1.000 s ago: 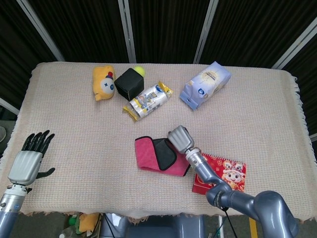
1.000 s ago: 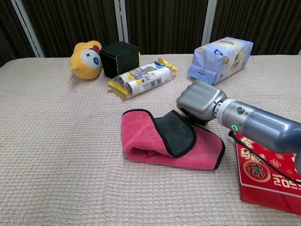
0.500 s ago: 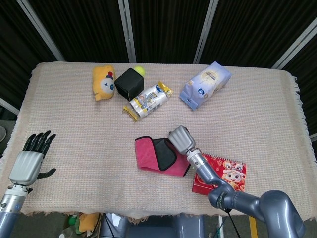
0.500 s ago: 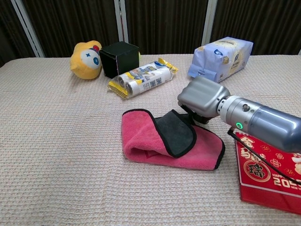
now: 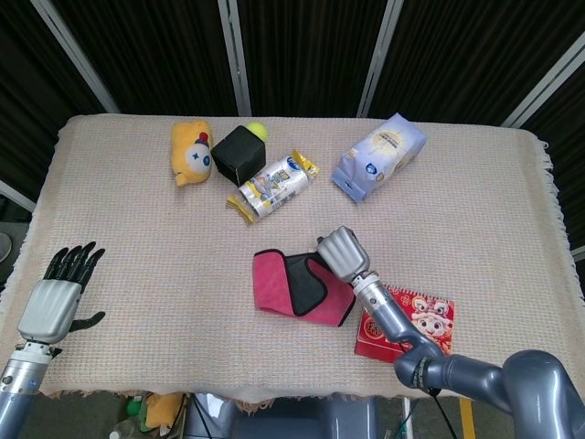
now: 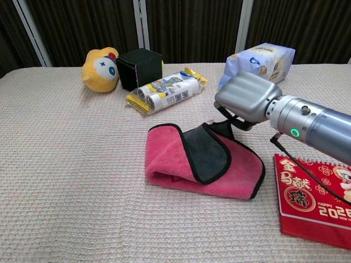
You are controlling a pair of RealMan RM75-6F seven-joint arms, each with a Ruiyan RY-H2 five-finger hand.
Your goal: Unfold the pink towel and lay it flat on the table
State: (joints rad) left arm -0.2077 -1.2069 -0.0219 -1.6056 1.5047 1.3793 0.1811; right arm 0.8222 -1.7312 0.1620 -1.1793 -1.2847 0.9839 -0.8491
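Observation:
The pink towel (image 5: 283, 285) (image 6: 170, 159) lies folded near the table's front middle, its dark grey underside (image 5: 305, 283) (image 6: 204, 153) turned up on top. My right hand (image 5: 341, 252) (image 6: 248, 98) sits at the towel's far right corner and pinches the black-edged flap, lifting that corner a little off the table. My left hand (image 5: 57, 297) hovers at the front left edge of the table, fingers spread, holding nothing, far from the towel; the chest view does not show it.
A red calendar (image 5: 407, 322) (image 6: 313, 198) lies right of the towel under my right forearm. At the back are a yellow plush toy (image 5: 190, 152), a black box (image 5: 239, 152), a snack packet (image 5: 272, 186) and a pale blue bag (image 5: 378, 155).
My right hand has risen and shifted slightly right with the towel's corner, pulling the flap up and dragging the towel a little to the right. The left hand has stayed put.

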